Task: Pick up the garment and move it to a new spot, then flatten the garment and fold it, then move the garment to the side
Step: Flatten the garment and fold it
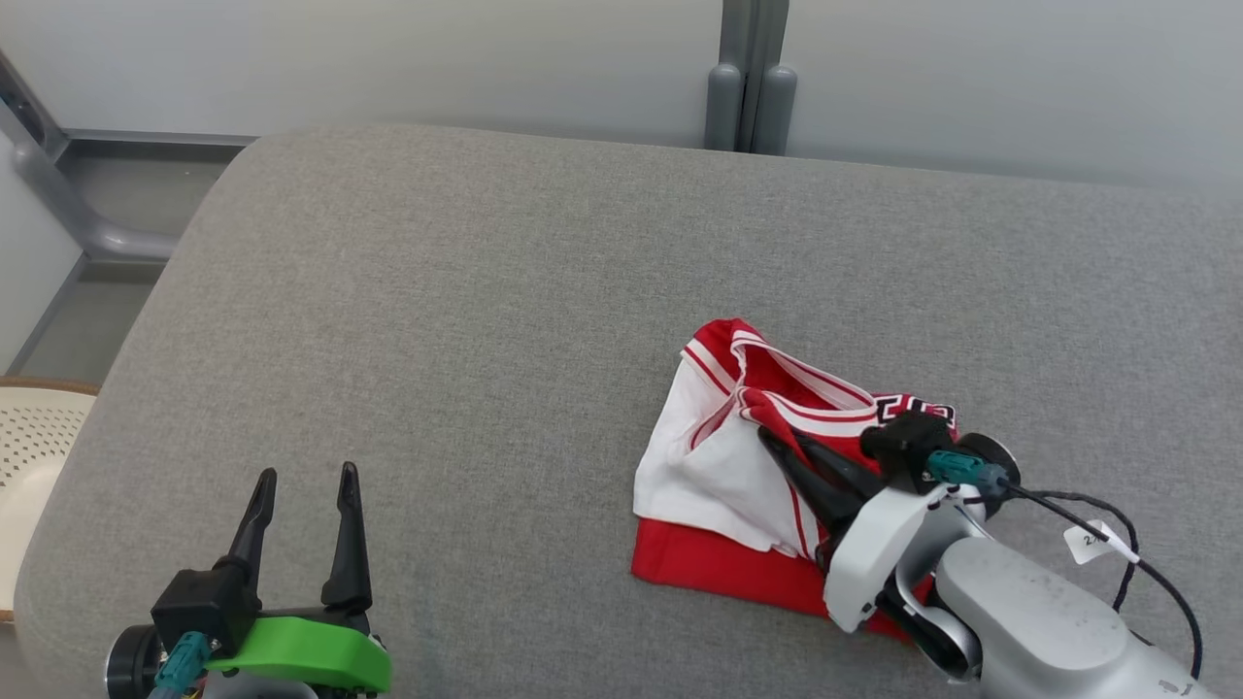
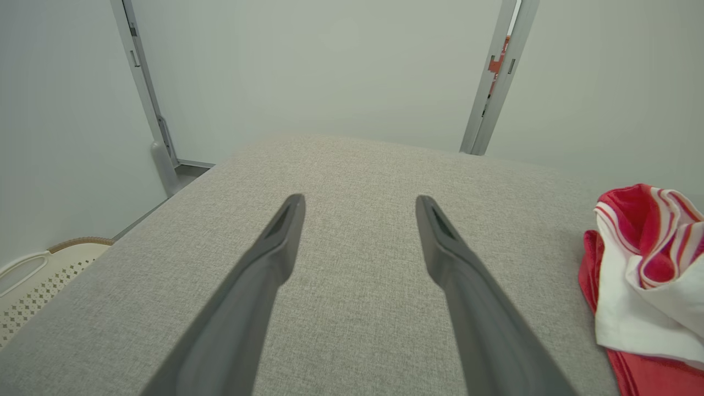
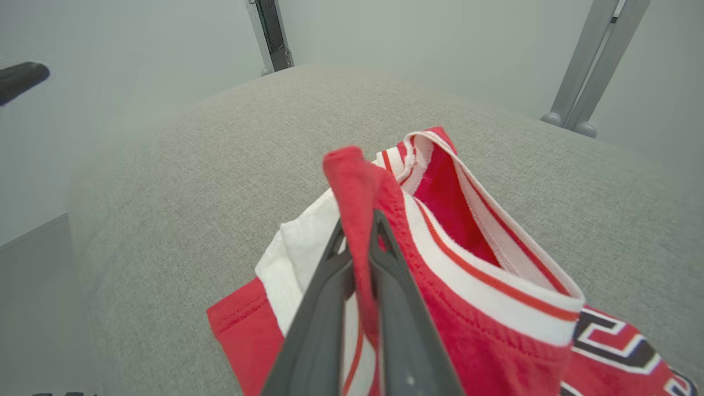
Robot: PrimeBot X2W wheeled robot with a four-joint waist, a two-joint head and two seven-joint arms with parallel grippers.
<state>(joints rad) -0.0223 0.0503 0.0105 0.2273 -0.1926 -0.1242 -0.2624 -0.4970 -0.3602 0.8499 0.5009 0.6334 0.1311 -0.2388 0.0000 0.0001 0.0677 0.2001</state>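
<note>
A crumpled red and white garment [image 1: 723,466] with striped trim and black lettering lies on the grey cushioned surface [image 1: 505,291], right of centre. My right gripper [image 1: 777,442] is shut on a red fold of the garment [image 3: 357,181], which stands pinched up between the two dark fingers [image 3: 324,297]. My left gripper [image 1: 306,481] stands open near the front left edge, well clear of the cloth, with bare grey fabric between its fingers [image 2: 275,253]. The garment [image 2: 643,275] shows at the right edge of the left wrist view.
A cream perforated basket [image 1: 29,456] sits off the surface's left edge. Pale wall panels with grey posts [image 1: 748,87] stand behind the surface. Bare grey cushion stretches to the left of and beyond the garment.
</note>
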